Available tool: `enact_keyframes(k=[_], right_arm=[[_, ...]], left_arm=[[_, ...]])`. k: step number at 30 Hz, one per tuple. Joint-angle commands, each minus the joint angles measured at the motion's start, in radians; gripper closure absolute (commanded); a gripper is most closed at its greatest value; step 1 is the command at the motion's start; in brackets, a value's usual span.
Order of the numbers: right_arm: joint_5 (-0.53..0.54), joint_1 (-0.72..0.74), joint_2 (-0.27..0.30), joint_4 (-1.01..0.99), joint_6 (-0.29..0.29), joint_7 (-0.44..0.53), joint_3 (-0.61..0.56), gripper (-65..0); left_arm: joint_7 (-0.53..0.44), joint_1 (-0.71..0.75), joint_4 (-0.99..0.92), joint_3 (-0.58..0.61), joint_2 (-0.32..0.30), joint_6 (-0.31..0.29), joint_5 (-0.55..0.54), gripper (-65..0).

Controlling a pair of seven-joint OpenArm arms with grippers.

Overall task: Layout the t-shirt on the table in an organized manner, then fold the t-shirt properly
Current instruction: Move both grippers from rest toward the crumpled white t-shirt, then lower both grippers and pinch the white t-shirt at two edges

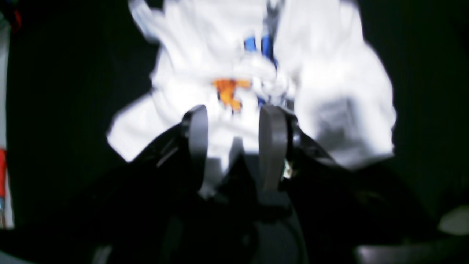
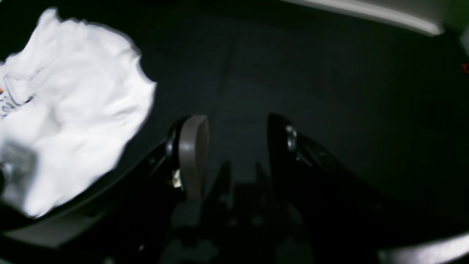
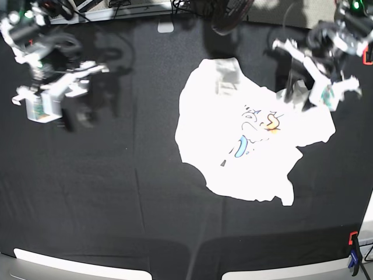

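The white t-shirt (image 3: 250, 146) lies crumpled on the black table (image 3: 116, 192), right of centre, with bits of blue and orange print showing among the folds. My left gripper (image 1: 234, 113) hovers open over the shirt's (image 1: 205, 55) rumpled printed area, with nothing between its grey fingers (image 1: 273, 139). In the base view this arm (image 3: 315, 70) sits at the shirt's far right edge. My right gripper (image 2: 236, 121) is open and empty above bare black cloth, with the shirt (image 2: 73, 110) off to its left. Its arm (image 3: 52, 87) stands far away at the back left.
A red and blue clamp (image 3: 352, 254) grips the table's front right corner, and a red one (image 3: 367, 55) shows at the right edge. Pale table edging (image 3: 58, 259) runs along the front. Cables and gear (image 3: 116, 9) lie behind the back edge.
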Motion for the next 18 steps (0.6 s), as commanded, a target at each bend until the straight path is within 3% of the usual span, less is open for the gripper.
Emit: enact_keyframes(k=[1,7,18], right_arm=[[0.001,0.014,0.007,0.0,0.002,0.028,-0.042,-26.2],[-0.144,0.149,-0.021,-0.135,0.003,0.04,-0.357,-26.2],[-0.28,0.389,-0.335,-0.419,0.002,0.043,-0.589,-26.2]], left_arm=[[-0.026,-0.024,0.016,-0.005,-0.008,0.03,0.002,-21.5],[-0.023,-0.138,-0.04,-0.005,-0.008,0.05,0.002,-21.5],[-0.021,-0.214,-0.282,-0.005,-0.008,0.05,0.002,-21.5]])
